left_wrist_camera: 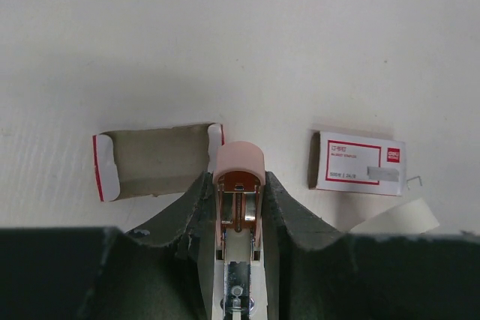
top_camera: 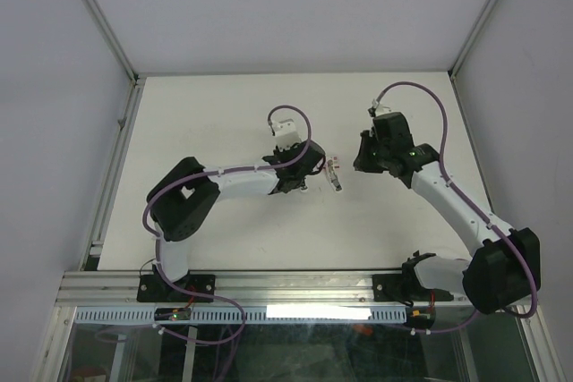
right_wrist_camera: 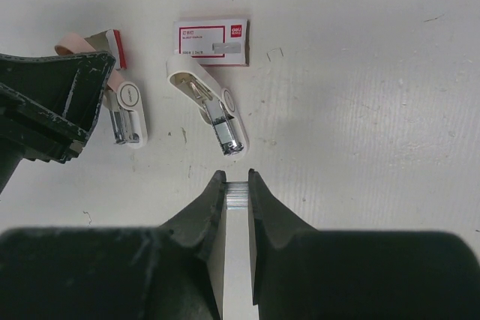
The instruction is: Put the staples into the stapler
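The pink stapler (left_wrist_camera: 238,161) stands open, its lid tipped up and its white base with the metal channel (right_wrist_camera: 127,114) lying flat. My left gripper (left_wrist_camera: 238,179) is shut on its sides, low over the table. My right gripper (right_wrist_camera: 236,180) is shut on the staples (right_wrist_camera: 237,195), a thin silvery strip that shows between the fingertips. It hovers apart from the stapler, to that stapler's right in the top view. The red-and-white sleeve (left_wrist_camera: 360,164) lies right of the stapler. The greyish inner tray (left_wrist_camera: 154,161) lies left of it and holds nothing.
A second white stapler-like piece with a shiny metal channel (right_wrist_camera: 214,106) lies just ahead of my right fingertips, below the sleeve (right_wrist_camera: 211,41). One loose staple (left_wrist_camera: 415,180) lies beside the sleeve. In the top view my left gripper (top_camera: 304,176) and right gripper (top_camera: 363,163) face each other mid-table.
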Available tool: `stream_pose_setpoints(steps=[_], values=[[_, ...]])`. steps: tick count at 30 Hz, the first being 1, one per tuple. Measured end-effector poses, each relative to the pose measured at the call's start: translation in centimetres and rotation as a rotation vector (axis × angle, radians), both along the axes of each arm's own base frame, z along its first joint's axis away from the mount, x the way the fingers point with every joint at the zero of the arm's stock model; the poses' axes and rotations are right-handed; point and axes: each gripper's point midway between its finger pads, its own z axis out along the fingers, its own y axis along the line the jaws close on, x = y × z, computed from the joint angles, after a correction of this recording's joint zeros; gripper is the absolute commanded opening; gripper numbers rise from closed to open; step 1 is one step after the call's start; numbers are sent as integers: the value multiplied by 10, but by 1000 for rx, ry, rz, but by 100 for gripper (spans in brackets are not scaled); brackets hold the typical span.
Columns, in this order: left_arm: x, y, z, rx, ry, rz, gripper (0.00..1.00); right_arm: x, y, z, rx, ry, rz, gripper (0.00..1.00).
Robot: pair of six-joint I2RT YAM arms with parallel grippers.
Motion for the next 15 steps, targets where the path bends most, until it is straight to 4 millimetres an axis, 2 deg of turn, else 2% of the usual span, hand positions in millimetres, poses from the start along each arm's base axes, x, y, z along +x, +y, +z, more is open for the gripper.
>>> stream_pose_setpoints(steps=[4,7,12,15], values=[[-5,7,-12,8,37,37,0,0,4,0,0,-3,6,14],[-5,7,-16,10,50,50,9,0,5,-2,0,1,5,14],[-4,3,-17,-4,53,54,52,0,6,-3,-1,5,4,14],[-5,4,-18,0,61,53,69,-1,7,-3,-3,5,7,14]])
